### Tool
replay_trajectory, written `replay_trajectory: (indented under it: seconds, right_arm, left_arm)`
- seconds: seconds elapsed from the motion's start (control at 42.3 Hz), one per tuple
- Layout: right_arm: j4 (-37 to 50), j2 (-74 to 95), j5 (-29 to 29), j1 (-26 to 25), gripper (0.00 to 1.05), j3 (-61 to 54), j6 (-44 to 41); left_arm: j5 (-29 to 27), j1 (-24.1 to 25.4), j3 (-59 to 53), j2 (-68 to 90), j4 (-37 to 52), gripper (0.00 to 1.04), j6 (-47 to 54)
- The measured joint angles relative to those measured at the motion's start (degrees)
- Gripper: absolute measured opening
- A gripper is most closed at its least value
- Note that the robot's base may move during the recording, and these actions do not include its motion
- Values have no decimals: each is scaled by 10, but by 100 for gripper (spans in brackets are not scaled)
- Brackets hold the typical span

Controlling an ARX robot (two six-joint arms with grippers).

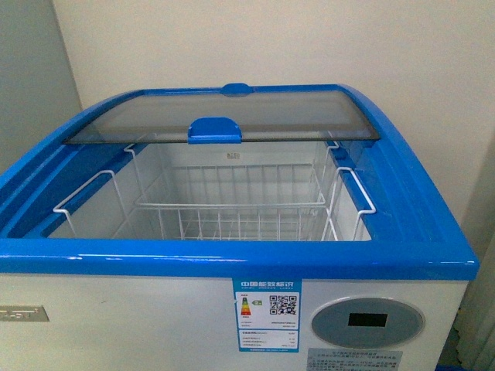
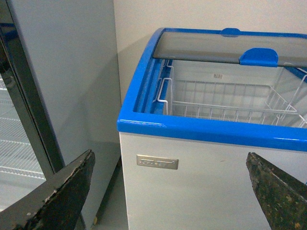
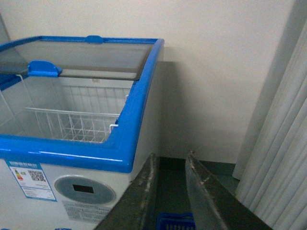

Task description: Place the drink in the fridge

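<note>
The fridge [image 1: 232, 259], a white chest freezer with a blue top rim, fills the front view. Its curved glass lid [image 1: 224, 116] is slid back, and a white wire basket [image 1: 232, 209] sits empty inside. The fridge also shows in the left wrist view [image 2: 201, 129] and the right wrist view [image 3: 81, 153]. My left gripper [image 2: 170, 191] is open and empty in front of the fridge's front left corner. My right gripper [image 3: 170, 165] is partly open and holds nothing, off the fridge's right side. The drink is out of view. Neither gripper shows in the front view.
A grey upright cabinet with a glass door [image 2: 43, 96] stands close to the fridge's left. A wall runs behind. On the right are a pale curtain [image 3: 283, 143] and a blue crate [image 3: 175, 223] on the dark floor.
</note>
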Motion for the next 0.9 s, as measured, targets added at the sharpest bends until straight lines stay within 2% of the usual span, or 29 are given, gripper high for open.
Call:
replay_trajectory:
  seconds: [0.071,0.118,0.898]
  right_arm:
    - [8,-28,-1,0,6,-35,0]
    - [10,-30,-1,0,2,-40,0]
    - [23,-83,0,0,3,-95,2]
  left_arm:
    - [0,0,0,0,0,97,0]
    - [0,0,0,0,0,97,0]
    - [0,0,0,0,0,97,0]
